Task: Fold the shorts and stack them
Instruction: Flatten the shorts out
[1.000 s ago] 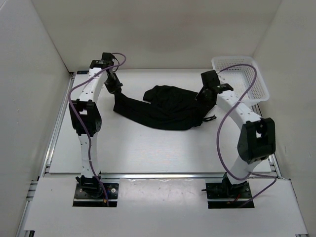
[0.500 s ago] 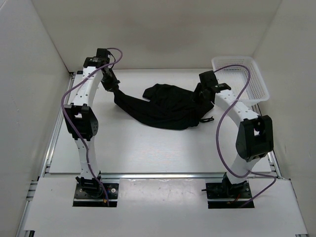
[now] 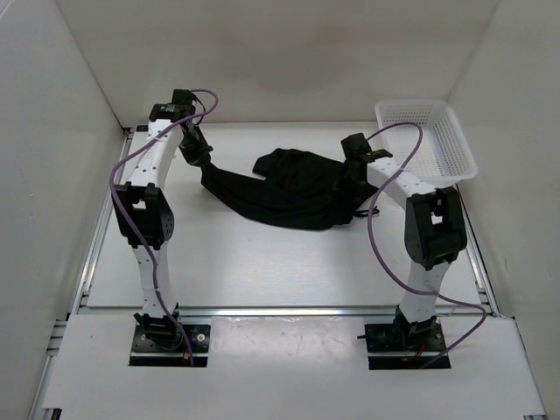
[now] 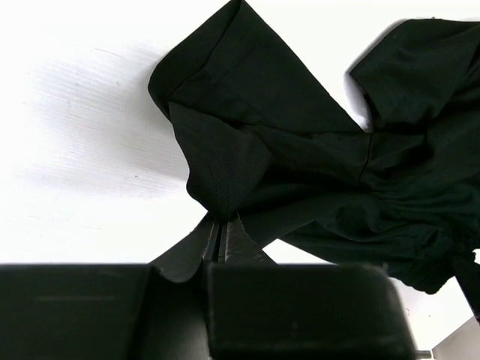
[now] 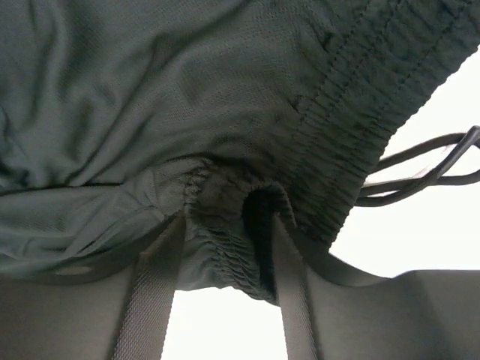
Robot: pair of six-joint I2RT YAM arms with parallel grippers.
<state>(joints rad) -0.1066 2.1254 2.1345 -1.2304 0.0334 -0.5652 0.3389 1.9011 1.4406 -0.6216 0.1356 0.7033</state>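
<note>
The black shorts [image 3: 293,188] lie crumpled across the far middle of the table. My left gripper [image 3: 203,162] is shut on the hem of the left leg and holds that corner up; the left wrist view shows the fingertips [image 4: 221,225] pinched together on the fabric [image 4: 300,142]. My right gripper [image 3: 352,178] is at the shorts' right end. In the right wrist view its jaws [image 5: 223,232] stand wide apart on either side of the gathered waistband [image 5: 225,225], with table showing between them. The thin drawstring [image 5: 427,165] loops out to the right.
A white mesh basket [image 3: 382,111] stands at the far right corner, just behind the right arm. White walls close in the table on the left, back and right. The drawstring [image 3: 367,210] trails onto the table by the right arm.
The left gripper drew the left leg a little back and left. The right arm's elbow swung inward and more upright, and its gripper shifted slightly left over the waistband.
</note>
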